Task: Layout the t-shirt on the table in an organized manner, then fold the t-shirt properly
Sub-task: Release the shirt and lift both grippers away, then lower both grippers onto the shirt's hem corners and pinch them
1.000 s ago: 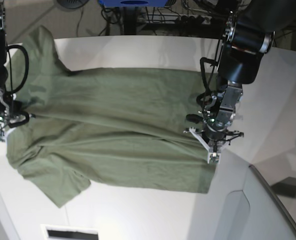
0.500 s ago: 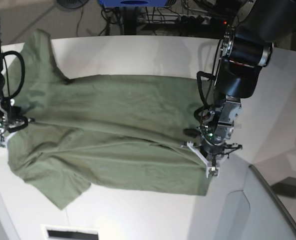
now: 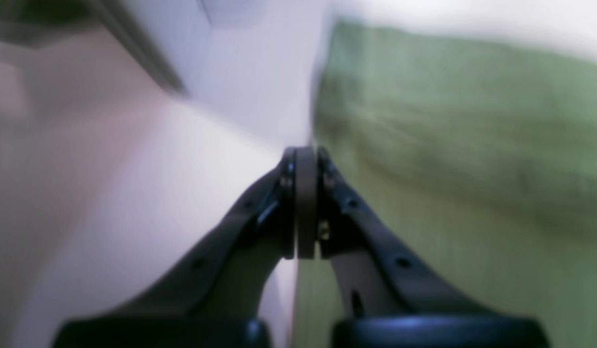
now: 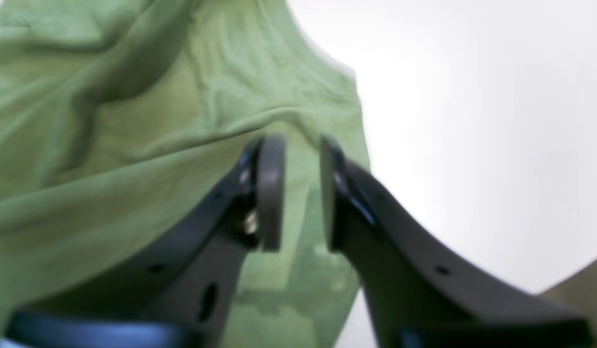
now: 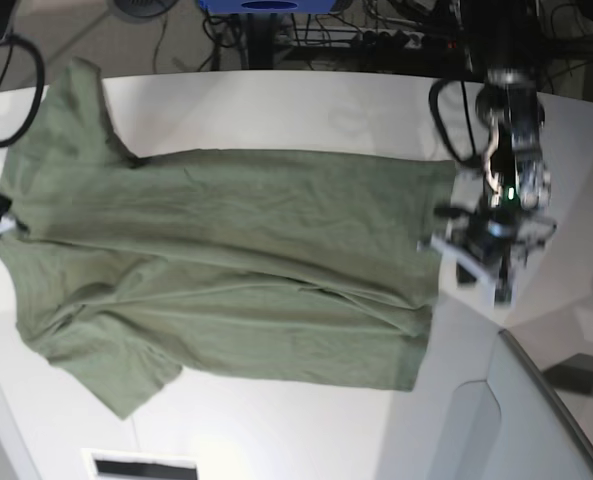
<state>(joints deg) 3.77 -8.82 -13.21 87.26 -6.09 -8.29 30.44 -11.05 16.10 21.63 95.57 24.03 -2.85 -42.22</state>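
Seen from the right wrist, the right gripper [image 4: 298,193] has its jaws parted by a narrow gap with nothing between them. The t-shirt [image 4: 149,145] lies directly under and ahead of the tips, its collar end spreading away to the jaws' left while bare table [image 4: 472,121] begins just to their right. Seen from the left wrist, the left gripper [image 3: 305,203] has its pads pressed flat together. Whether a sliver of cloth is caught between them cannot be told through the blur, and the shirt's hem edge runs just beside the right-hand jaw, cloth on that side and white tabletop on the other. Farther out, the base view shows the shirt lying flat with its long axis running from one gripper to the other: collar and sleeves at the right gripper's end, hem at the left's. Each arm looks nearest to its own end, so any further straightening pull would probably run along that axis.
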